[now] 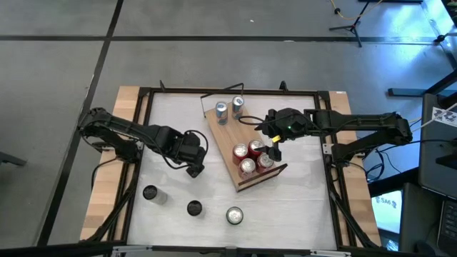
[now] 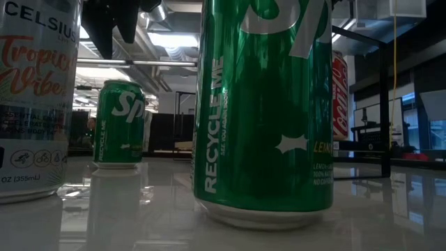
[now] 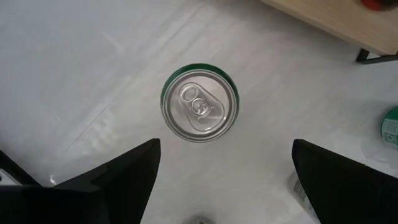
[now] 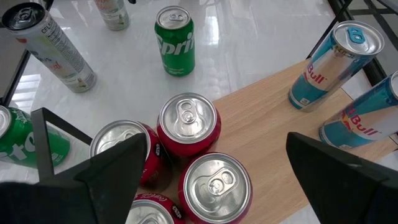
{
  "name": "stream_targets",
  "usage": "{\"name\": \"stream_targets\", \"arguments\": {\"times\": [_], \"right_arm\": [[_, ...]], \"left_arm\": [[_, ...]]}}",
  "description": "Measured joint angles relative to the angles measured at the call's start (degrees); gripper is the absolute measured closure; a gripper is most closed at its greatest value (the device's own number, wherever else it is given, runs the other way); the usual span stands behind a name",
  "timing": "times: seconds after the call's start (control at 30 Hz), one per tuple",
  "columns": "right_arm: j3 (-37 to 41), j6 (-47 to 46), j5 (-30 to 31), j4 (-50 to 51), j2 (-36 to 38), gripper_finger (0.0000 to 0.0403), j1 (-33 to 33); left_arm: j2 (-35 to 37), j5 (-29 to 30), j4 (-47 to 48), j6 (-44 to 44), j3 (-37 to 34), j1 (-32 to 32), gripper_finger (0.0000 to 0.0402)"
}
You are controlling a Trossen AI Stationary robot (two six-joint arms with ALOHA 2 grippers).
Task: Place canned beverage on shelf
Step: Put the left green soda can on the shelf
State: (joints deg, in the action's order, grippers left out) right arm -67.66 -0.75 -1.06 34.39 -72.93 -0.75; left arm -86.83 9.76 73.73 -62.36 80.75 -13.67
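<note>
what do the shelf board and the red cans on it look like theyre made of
Long light-wood shelf board: looks like pale unfinished wood or laminate, faint grain lines, matte. Red round cans: probably aluminium, with shiny silver tops, pull tabs and glossy printed red sides.

Seen level across a glossy white table [image 2: 139,216]: large green soda can [image 2: 265,104] upright, close, filling the centre. Farther back, smaller green can [image 2: 119,125]. White Celsius can [image 2: 35,97] cut off at left edge. Sliver of red cola can [image 2: 339,97] behind the large one.
</note>
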Motion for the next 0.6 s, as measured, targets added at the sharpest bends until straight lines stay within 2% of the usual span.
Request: {"name": "stream_targets", "arguments": {"times": [0.2,0.47,0.6], "right_arm": [[0.01,0.01,0.0,0.0,0.0,0.0024,0.0],[0.0,0.01,0.0,0.0,0.0,0.0024,0.0],[0.0,0.0,0.0,0.0,0.0,0.0024,0.0]], "left_arm": [[0.0,0.24,0.01,-0.01,0.0,0.04,0.0051],[-1.29,5.36,0.0,-3.09,0.0,0.16,0.0051],[-3.43,5.73,0.03,-3.44,0.0,0.44,0.0051]]}}
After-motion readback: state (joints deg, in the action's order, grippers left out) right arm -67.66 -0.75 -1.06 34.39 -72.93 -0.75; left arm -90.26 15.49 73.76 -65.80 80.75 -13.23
